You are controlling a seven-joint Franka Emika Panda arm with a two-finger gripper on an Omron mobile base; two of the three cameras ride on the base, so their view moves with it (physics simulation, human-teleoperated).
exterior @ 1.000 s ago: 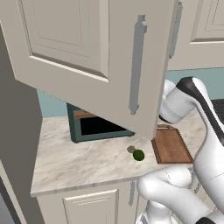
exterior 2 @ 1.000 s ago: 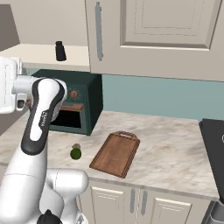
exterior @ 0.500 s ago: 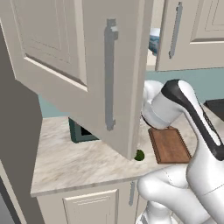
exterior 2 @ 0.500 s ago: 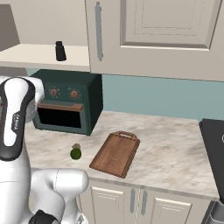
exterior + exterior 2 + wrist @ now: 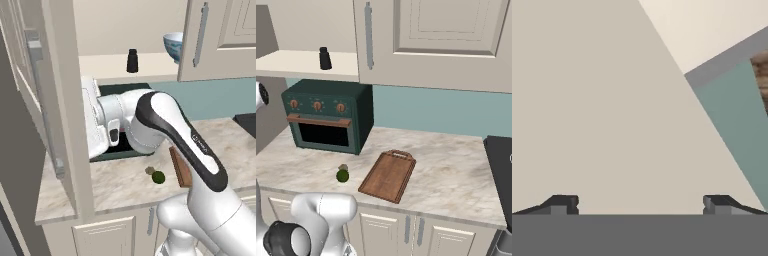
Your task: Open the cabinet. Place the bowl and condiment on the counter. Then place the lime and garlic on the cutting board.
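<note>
The cabinet point(image 5: 60, 115) stands open, its left door swung out toward the camera in the left base view, edge-on, with the long grey handle point(image 5: 42, 105) on its outer face. Just behind that door edge is the robot's white hand, and in the hand view the pincer point(image 5: 640, 204) has its two dark tips wide apart with nothing between them, facing a flat cream panel close in front. On the cabinet shelf point(image 5: 301, 64) the black condiment point(image 5: 132, 60) stands upright near the front edge; the same shaker shows on the shelf in the right base view point(image 5: 325, 58). Further right on the shelf, the bowl point(image 5: 173, 46) sits partly hidden behind the shut right door point(image 5: 431, 40). Below the shelf, a dark green toaster oven point(image 5: 328, 116) rests on the tabletop point(image 5: 456, 170) against the teal wall. In front of the oven lies the lime point(image 5: 343, 175), with the tan garlic point(image 5: 343, 167) touching or just beside it on the far side; in the left base view the two lie side by side, lime point(image 5: 158, 177) and garlic point(image 5: 149, 170). The cutting board point(image 5: 388, 175) lies flat to the right of them, apart from both, its handle pointing toward the wall.
</note>
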